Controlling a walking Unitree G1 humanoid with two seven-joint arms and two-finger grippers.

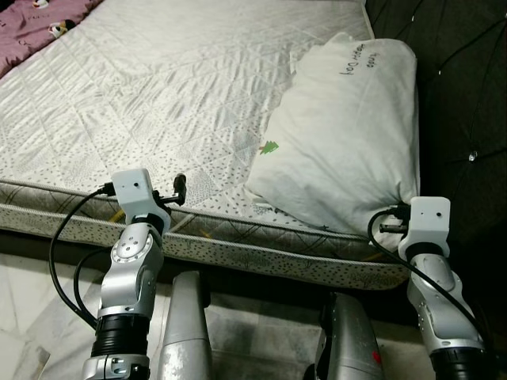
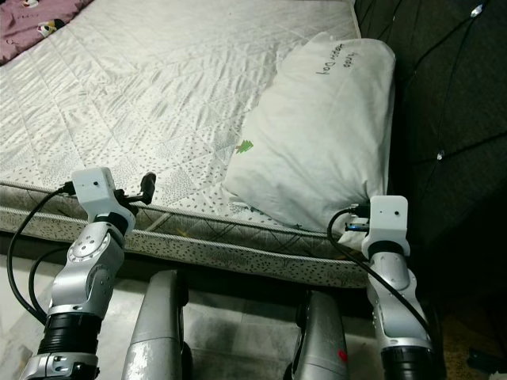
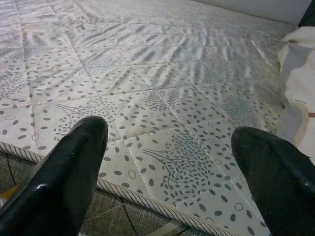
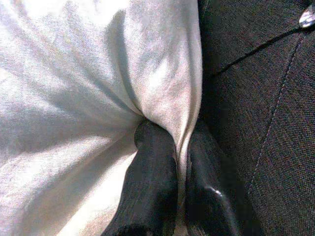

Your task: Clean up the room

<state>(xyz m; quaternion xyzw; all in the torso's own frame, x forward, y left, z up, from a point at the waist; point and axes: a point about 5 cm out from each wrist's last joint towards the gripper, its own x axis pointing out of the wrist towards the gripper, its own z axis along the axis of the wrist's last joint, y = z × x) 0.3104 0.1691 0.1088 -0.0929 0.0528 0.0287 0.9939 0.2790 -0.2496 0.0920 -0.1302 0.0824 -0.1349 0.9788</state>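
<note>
A white pillow [image 1: 341,134] with a small green tree print lies at the right end of the bare quilted mattress [image 1: 158,95], against the dark headboard. My right gripper [image 4: 179,142] is shut on the pillow's near right corner, and a fold of white cloth [image 4: 162,98] is pinched between its two black fingers [image 4: 152,167]. My right wrist [image 1: 428,218] sits at the mattress's front edge beside that corner. My left gripper [image 3: 170,132] is open just above the front edge of the mattress, with nothing between its fingers. My left wrist [image 1: 135,190] is about a pillow's width to the left.
A dark tufted headboard [image 1: 463,95] rises right of the pillow. A purple patterned blanket [image 1: 40,24] lies at the far left of the bed. Pale marble floor [image 1: 32,317] runs under the bed's front edge.
</note>
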